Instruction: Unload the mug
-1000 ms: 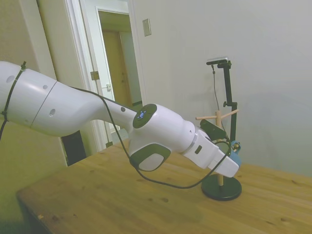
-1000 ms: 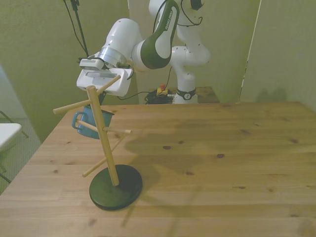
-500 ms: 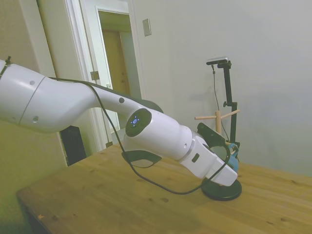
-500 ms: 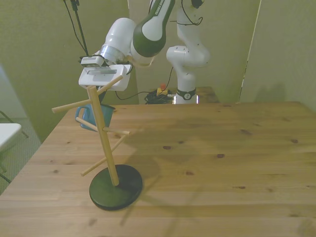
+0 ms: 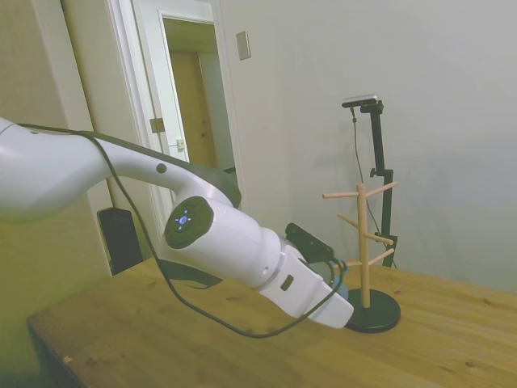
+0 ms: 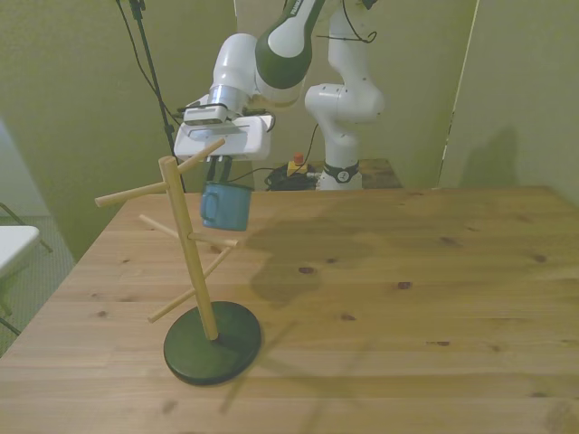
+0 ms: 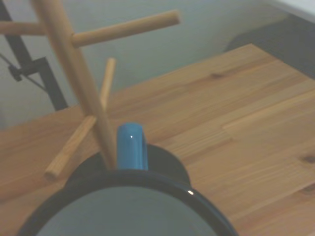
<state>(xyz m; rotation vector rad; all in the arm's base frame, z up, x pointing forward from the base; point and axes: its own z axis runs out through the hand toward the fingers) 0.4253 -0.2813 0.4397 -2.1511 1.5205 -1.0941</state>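
One mug (image 6: 224, 206) hung directly beneath the gripper (image 6: 220, 170), clear of the wooden tree (image 6: 185, 237) and up in the air above the table (image 6: 407, 307), toward its far edge on the front view's left. It sat just beside the tree's upper pegs, on their far side, not touching them as far as the front view showed. The wrist view showed the dark rim and white inside close under the camera, the blue handle (image 7: 131, 146) pointing at the tree's post.

Judging from that, the fingers gripped the mug by its rim or wall, and the front view showed the two dark fingers reaching down from the white hand to the mug's top edge.

The risk from there seemed twofold. A thin enamel wall offers little purchase, so a quick swing might let the mug tilt or slip. And with the pegs so near, any sideways drift toward the tree could knock a peg and tip the stand on its round base (image 6: 213, 343).
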